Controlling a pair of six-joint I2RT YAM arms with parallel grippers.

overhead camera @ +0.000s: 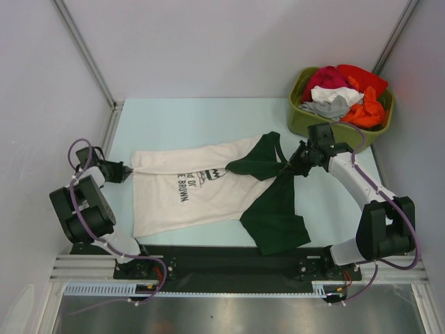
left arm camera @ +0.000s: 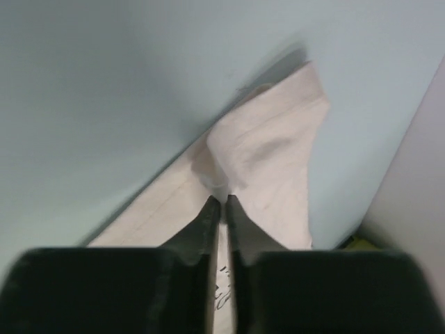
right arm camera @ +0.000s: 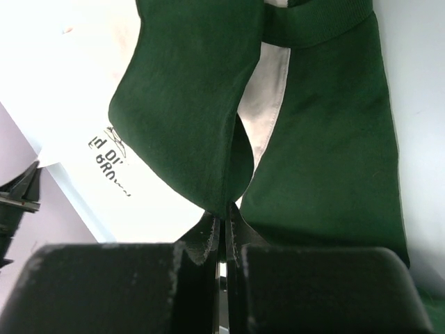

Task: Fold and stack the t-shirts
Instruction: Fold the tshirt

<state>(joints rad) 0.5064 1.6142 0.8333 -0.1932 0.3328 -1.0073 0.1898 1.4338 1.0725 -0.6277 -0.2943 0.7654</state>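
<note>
A: So, from above?
B: The t-shirt [overhead camera: 188, 191] lies spread on the table [overhead camera: 208, 118], unfolded; nothing stacked.
A: Left wrist?
B: Blurry; the left gripper [left arm camera: 223, 203] seems pinched on its cream hem [left arm camera: 268, 146].
A: Right wrist?
B: The right gripper [right arm camera: 224, 212] is clamped on the green cloth [right arm camera: 188, 104].

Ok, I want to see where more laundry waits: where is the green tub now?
In the top view the olive-green tub sits at the far right corner of the table, piled with clothes, just beyond the right arm holding the t-shirt.
</note>
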